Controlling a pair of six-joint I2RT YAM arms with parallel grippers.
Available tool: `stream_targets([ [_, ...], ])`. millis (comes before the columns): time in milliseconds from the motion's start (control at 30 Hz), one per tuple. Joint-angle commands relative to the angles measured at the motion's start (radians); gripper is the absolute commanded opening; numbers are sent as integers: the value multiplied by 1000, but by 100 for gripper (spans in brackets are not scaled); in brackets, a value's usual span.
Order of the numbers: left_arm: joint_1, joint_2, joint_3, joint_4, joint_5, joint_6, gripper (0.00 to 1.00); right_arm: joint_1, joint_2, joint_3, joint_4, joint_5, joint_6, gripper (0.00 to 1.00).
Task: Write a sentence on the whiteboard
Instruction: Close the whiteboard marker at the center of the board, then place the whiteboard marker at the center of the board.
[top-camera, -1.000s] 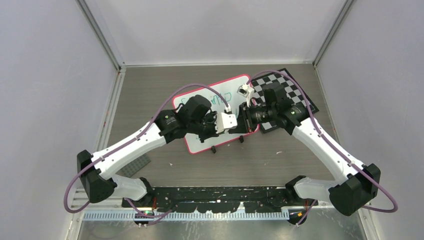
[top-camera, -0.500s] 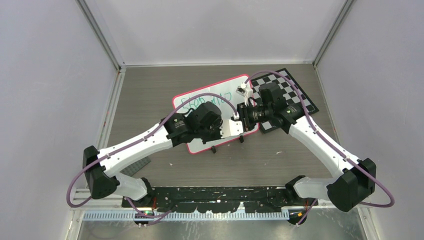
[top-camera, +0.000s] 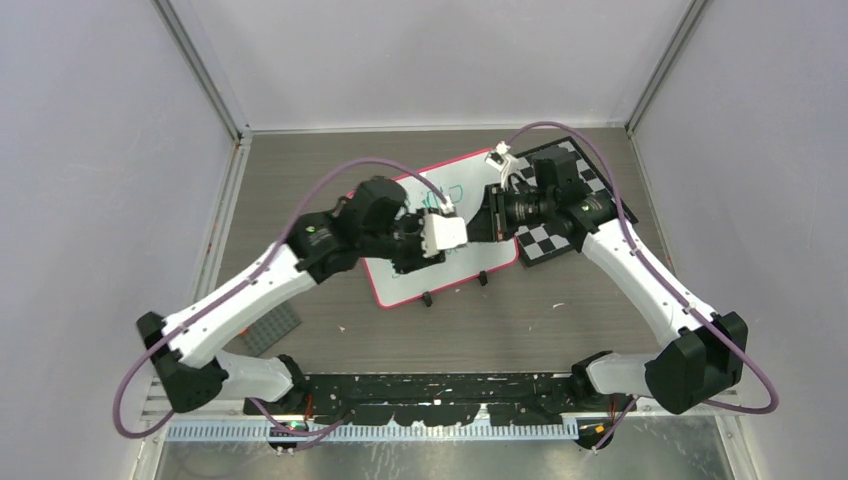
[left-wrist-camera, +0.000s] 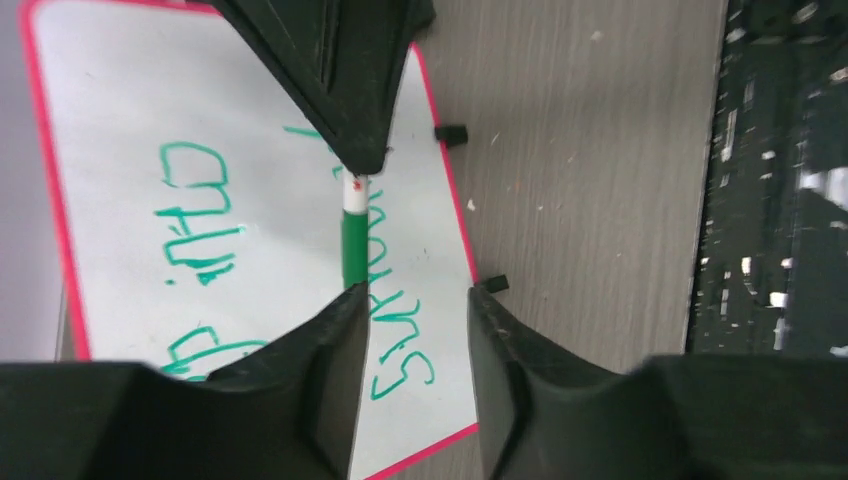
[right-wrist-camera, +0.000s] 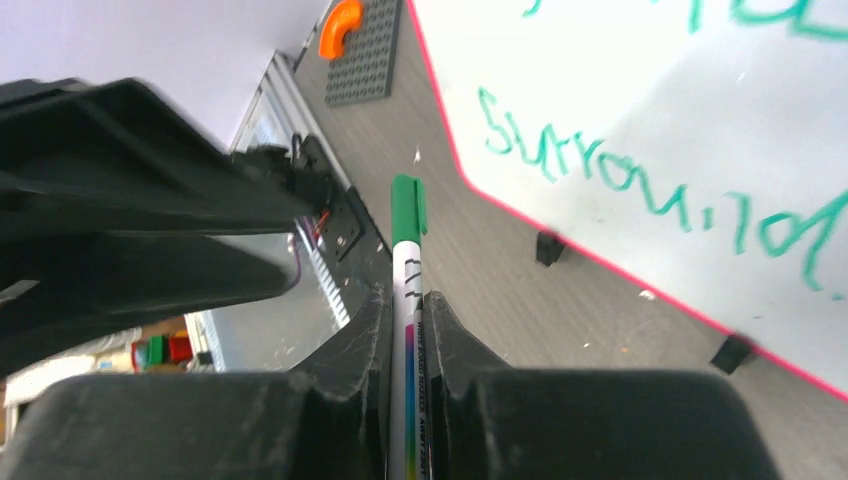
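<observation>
A: What is the right hand (right-wrist-camera: 405, 302) doing?
B: It's clamping the capped green marker (right-wrist-camera: 407, 262), pointing it at the left hand (left-wrist-camera: 412, 296), which is gaping, one fingertip (left-wrist-camera: 343, 305) beside the cap (right-wrist-camera: 407, 200).
A: And beneath?
B: The whiteboard (top-camera: 425, 280) is lying flat on the desk (top-camera: 600, 320), left of the checkered board (top-camera: 545, 243), the sentence (right-wrist-camera: 600, 170) looking complete. I'm judging it's a handover: next, passing the marker to the left hand.

whiteboard (left-wrist-camera: 120, 100): glossy white | table (left-wrist-camera: 580, 150): matt woodgrain | marker (right-wrist-camera: 407, 212): smooth plastic
</observation>
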Motion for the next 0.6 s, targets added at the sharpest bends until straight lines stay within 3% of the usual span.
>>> stream_targets([
  [0, 123, -149, 84, -55, 348, -26, 48, -34, 2, 99, 38, 3, -45, 0],
  [133, 327, -119, 178, -173, 508, -98, 61, -34, -11, 131, 147, -22, 29, 0],
  [267, 514, -25, 302, -227, 816, -254, 69, -28, -20, 126, 302, -40, 147, 0],
  [333, 551, 13, 340, -204, 926, -366, 78, -14, -18, 131, 327, -46, 169, 0],
  [567, 563, 59, 254, 72, 1056, -728, 76, 37, -9, 144, 376, -77, 221, 0],
])
